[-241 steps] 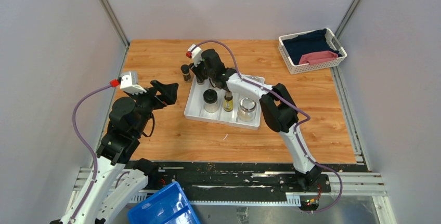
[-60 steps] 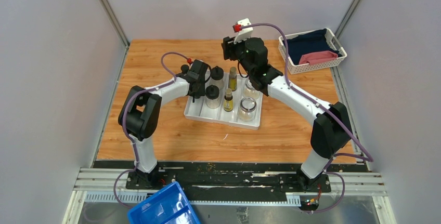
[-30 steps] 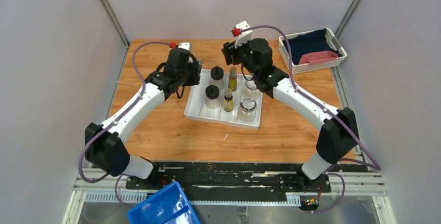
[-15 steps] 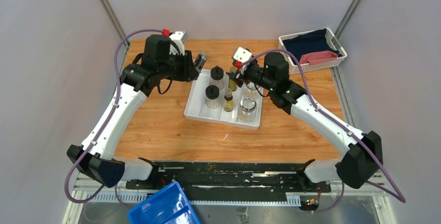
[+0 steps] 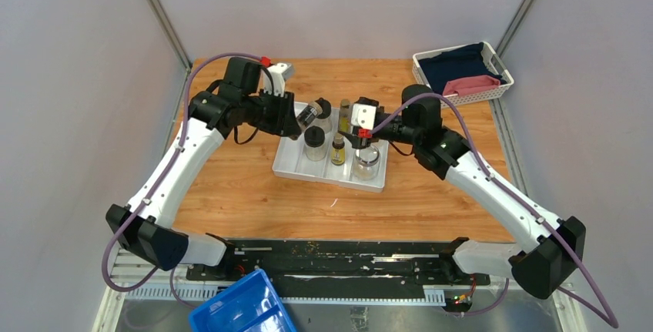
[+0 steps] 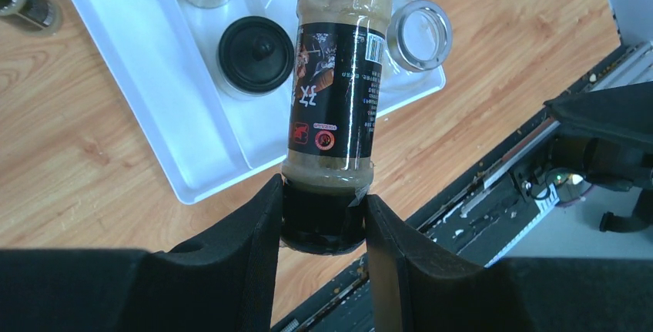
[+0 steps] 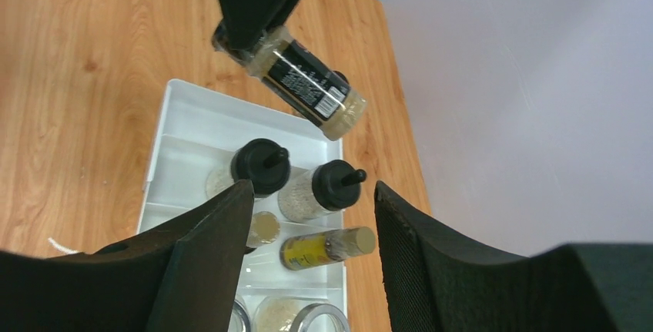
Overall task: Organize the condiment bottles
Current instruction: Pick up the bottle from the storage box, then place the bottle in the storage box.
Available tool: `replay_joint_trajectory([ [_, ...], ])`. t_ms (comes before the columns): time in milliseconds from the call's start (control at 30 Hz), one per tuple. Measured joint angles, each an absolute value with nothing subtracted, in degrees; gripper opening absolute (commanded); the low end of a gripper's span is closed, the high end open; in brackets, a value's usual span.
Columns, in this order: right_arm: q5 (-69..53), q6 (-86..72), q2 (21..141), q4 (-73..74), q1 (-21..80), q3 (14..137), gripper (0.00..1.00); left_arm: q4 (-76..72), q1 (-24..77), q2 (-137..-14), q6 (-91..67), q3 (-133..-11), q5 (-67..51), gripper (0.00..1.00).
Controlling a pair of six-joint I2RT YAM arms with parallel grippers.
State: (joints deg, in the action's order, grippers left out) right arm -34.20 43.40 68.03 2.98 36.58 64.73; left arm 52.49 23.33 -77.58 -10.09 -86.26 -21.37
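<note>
My left gripper (image 6: 323,220) is shut on the dark cap of a black-labelled shaker bottle (image 6: 335,89) of beige powder. It holds the bottle (image 5: 310,112) tilted above the back left of the white divided tray (image 5: 289,164). In the tray stand two black-lidded jars (image 5: 313,145) (image 5: 323,108), yellow-labelled bottles (image 5: 337,149) and a squat glass jar (image 5: 366,162). My right gripper (image 5: 362,141) hovers open over the tray's right half, holding nothing. Past its fingertips (image 7: 231,216) I see the lidded jars (image 7: 327,186) and a yellow-labelled bottle (image 7: 323,247). A tiny dark shaker (image 6: 27,5) stands on the wood beside the tray.
A white basket (image 5: 460,74) with folded cloths sits at the back right corner. A blue bin (image 5: 242,309) lies below the table's near edge on the left. Grey walls close in the table on three sides.
The left arm has swung from the back left toward the tray, carrying the shaker bottle over it. The right gripper has risen and moved over the tray's right half.
</note>
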Motion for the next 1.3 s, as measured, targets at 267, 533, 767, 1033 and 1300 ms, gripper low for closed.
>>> replay_joint_trajectory([
  [267,-39.2,52.47,71.44,5.26,40.16,63.61,0.6,54.72,23.75,-78.37,-8.05,-86.24,-24.08,0.0],
  [533,-35.4,58.72,79.33,9.39,47.51,67.81,0.6,57.14,25.98,-80.82,-6.55,-87.59,-24.67,0.0],
  [767,-32.6,62.61,80.2,10.74,49.06,70.08,0.61,58.04,26.76,-81.38,-5.67,-87.81,-24.64,0.0],
  [1033,-30.61,65.69,80.73,11.27,49.52,70.87,0.6,58.87,27.51,-81.36,-5.06,-87.72,-25.28,0.0],
  [1300,-30.15,67.31,83.59,12.14,49.54,72.6,0.54,58.92,28.29,-80.82,-4.82,-87.29,-25.52,0.0],
])
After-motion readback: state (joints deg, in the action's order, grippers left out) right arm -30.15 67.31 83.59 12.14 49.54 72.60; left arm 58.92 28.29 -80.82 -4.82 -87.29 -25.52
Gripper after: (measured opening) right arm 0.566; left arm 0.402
